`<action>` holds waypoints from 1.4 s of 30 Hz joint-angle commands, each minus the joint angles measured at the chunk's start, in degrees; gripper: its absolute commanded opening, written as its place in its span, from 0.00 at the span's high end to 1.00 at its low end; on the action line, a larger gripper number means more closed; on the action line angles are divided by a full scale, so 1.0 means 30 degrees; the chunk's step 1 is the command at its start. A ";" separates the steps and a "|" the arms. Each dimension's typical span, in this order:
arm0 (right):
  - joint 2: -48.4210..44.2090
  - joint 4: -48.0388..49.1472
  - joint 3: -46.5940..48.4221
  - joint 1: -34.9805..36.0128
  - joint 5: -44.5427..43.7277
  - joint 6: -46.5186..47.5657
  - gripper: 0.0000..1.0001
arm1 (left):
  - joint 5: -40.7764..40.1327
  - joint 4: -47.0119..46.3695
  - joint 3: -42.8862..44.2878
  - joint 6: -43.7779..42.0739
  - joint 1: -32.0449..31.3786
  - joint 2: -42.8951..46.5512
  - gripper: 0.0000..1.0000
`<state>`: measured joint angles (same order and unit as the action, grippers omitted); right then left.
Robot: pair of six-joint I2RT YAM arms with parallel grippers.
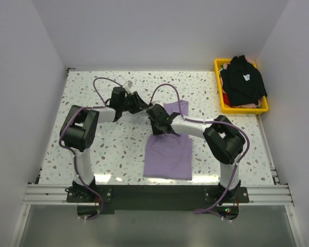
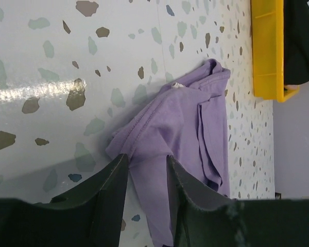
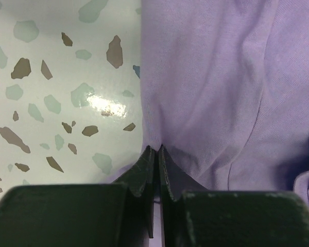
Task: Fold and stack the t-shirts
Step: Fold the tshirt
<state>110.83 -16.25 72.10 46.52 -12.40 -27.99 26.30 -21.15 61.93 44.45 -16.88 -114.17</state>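
The right gripper (image 3: 157, 150) has its fingers pressed together on the left edge of the lavender t-shirt (image 3: 221, 77), and creases in the cloth run toward the tips. The right wrist view shows this pinch; from above, the fingers also show at the shirt's edge. The left gripper (image 2: 147, 158) stands spread, with a bunched band of the same shirt lying in the gap. Its pads do not visibly close on the cloth. The left wrist view also shows a hem and a small white tag at the shirt's far end, which the top view is too small to show. From above, the shirt lies mid-table on the speckled table (image 1: 118, 149). A flat rectangle lies toward the arm bases and a smaller piece beyond the grippers, and the join between them is hidden under the right arm. At the far right corner sits the yellow basket (image 1: 244, 109), holding the black t-shirt (image 1: 242, 82) with its white chest mark uppermost. Red and peach cloth shows under it, too covered to identify.
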 commanded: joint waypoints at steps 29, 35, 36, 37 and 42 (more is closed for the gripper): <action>-0.0760 0.0290 -0.0154 -0.0273 0.0414 -0.0134 1.00 | -0.3494 0.2946 0.1826 -0.1661 -0.0964 -0.0703 0.78; -0.1052 0.0290 -0.0388 -0.0303 0.0531 -0.0105 1.00 | -0.4022 0.2568 0.2148 -0.2392 -0.0964 -0.0791 0.95; -0.1082 0.0261 -0.0447 -0.0331 0.0560 -0.0075 1.00 | -0.4225 0.2421 0.2265 -0.2596 -0.0964 -0.0820 0.98; -0.1141 0.0290 -0.0477 -0.0303 0.0647 -0.0046 1.00 | -0.4343 0.2159 0.2440 -0.2976 -0.0964 -0.0849 1.00; -0.1550 0.0407 -0.0828 -0.0303 0.1058 0.0042 1.00 | -0.4491 0.0197 0.2822 -0.3885 -0.0905 -0.0966 1.00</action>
<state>109.80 -15.31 70.46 45.71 -10.46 -28.03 14.74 -13.74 67.46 36.67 -19.70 -116.42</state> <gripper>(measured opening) 0.042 0.022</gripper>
